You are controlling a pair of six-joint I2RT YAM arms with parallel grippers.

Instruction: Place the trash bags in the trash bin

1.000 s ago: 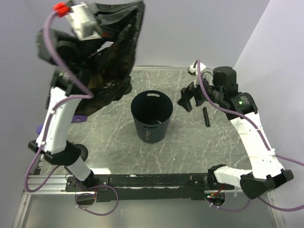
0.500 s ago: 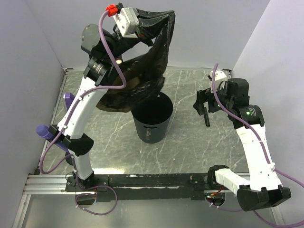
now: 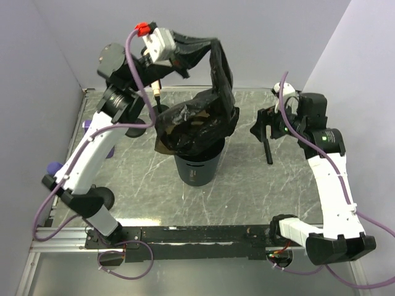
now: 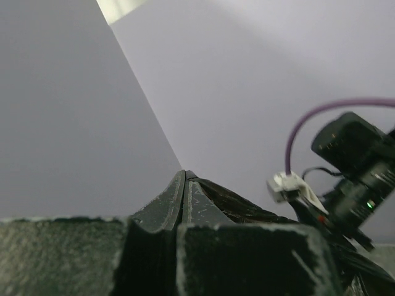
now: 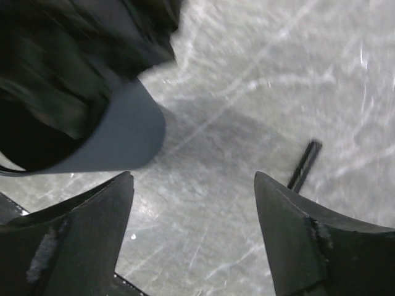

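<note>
A black trash bag (image 3: 199, 122) hangs from my left gripper (image 3: 185, 54), which is raised high at the back and shut on the bag's top edge. The bag's bulk hangs above and partly covers the mouth of the trash bin (image 3: 197, 168), a dark blue-grey wastebasket at the table's middle. In the left wrist view the left gripper (image 4: 184, 175) has its tips pressed together with bag film (image 4: 247, 206) trailing off to the right. My right gripper (image 3: 261, 128) hovers open to the right of the bin, holding nothing. Below the right gripper (image 5: 192, 177) lies table, with the bin (image 5: 120, 137) and bag (image 5: 74, 55) at upper left.
A thin black stick (image 3: 267, 151) lies on the marbled table (image 3: 142, 179) right of the bin, also seen as the stick (image 5: 303, 165) near my right finger. Purple objects (image 3: 54, 168) sit at the table's left edge. Walls close in the back and both sides.
My left arm has swung the bag rightward and lowered it from the back left to hang over the bin's mouth. My right gripper has drawn back to the right and its jaws have narrowed a little.
</note>
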